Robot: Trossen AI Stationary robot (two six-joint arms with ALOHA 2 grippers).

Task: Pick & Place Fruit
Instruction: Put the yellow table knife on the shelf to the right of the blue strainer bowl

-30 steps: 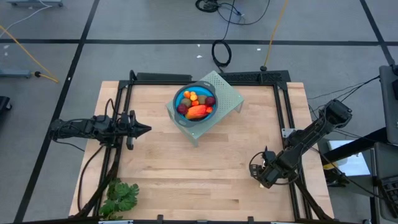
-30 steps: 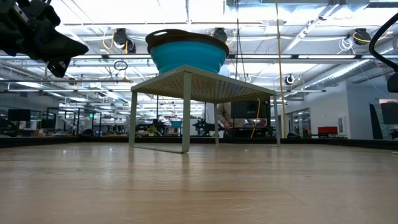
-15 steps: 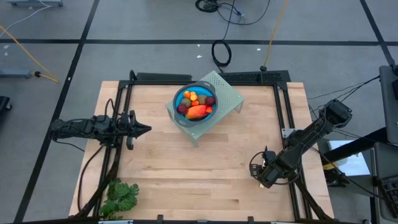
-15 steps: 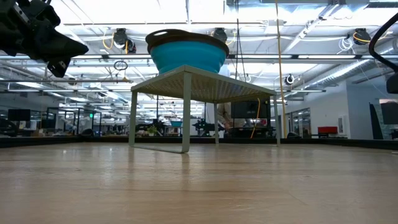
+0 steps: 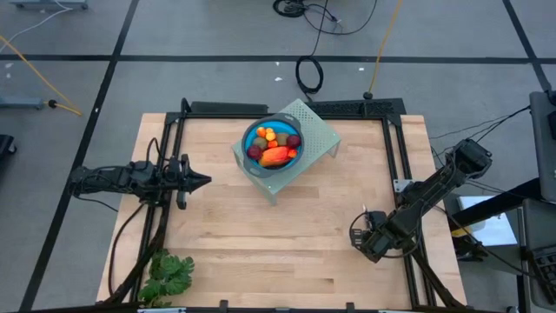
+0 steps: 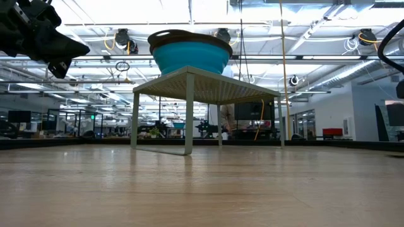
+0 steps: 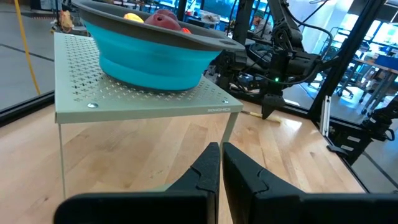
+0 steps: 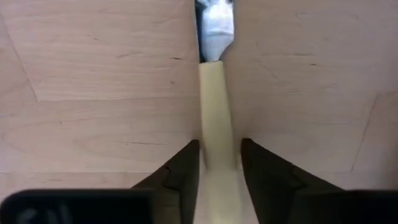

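The fruit [image 5: 274, 145], small toy pieces with a long orange-red one among dark red balls, sits piled in the round blue bowl [image 5: 252, 137] on the pale green perforated metal stand [image 5: 314, 126] near the wooden table's [image 5: 261, 243] far edge. Over the last second only the right gripper [image 8: 217, 163] has changed: low by the table's right edge, its fingers have narrowed onto the pale yellow knife handle [image 8: 214, 112] and look to touch it. That grip probably concerns tidying the knife, since no fruit is left out. The left gripper [image 7: 220, 163] waits pinched closed near the left edge, facing the stand.
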